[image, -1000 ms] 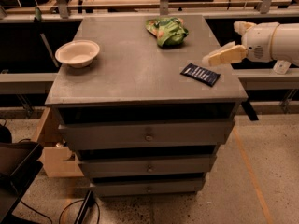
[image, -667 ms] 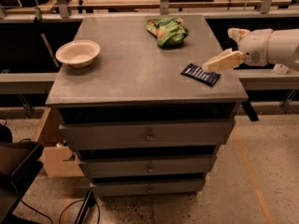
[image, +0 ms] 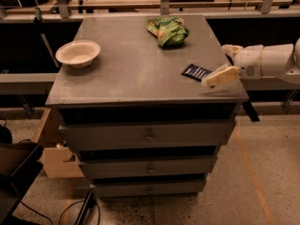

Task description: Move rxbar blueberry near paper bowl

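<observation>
The rxbar blueberry (image: 196, 72), a small flat dark navy wrapper with white text, lies near the right front of the grey cabinet top (image: 136, 74). The paper bowl (image: 78, 53), cream-white and round, stands at the left side of the top, far from the bar. My gripper (image: 215, 78) reaches in from the right on a white arm; its cream fingertips are low over the top, just right of and touching or nearly touching the bar's right end.
A crumpled green chip bag (image: 168, 31) lies at the back of the top. The cabinet has drawers (image: 149, 136) below. A shelf with clutter runs behind. A cardboard box (image: 56, 153) and a dark object stand on the floor at the left.
My gripper has moved almost straight down, toward the top by the bar's right end. The bar, bowl and bag have not visibly moved.
</observation>
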Controlling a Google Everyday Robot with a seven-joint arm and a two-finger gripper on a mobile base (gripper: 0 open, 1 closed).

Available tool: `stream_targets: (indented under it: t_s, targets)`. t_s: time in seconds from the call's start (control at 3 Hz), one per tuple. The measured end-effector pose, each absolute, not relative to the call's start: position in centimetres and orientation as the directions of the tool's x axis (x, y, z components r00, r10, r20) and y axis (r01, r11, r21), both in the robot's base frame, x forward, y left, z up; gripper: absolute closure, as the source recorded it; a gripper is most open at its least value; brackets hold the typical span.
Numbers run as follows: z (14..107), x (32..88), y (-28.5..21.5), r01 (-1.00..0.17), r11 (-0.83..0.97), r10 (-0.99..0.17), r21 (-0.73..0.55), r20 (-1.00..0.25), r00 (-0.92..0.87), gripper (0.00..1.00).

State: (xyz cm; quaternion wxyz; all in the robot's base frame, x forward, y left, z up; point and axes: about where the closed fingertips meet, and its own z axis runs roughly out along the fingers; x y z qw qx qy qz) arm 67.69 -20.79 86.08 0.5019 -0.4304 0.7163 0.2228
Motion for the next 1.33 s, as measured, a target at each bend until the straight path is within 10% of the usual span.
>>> stream_targets:
  t_s: [0.33, 1.33]
  targets:
    - [83.2, 66.4, -20.7, -0.832, 0.55, -0.377, -0.07, -0.91, -0.173, 0.02]
    - [82.4, 65.3, -20.0, -0.822, 0.568, -0.37, -0.046, -0.906, -0.206, 0.7]
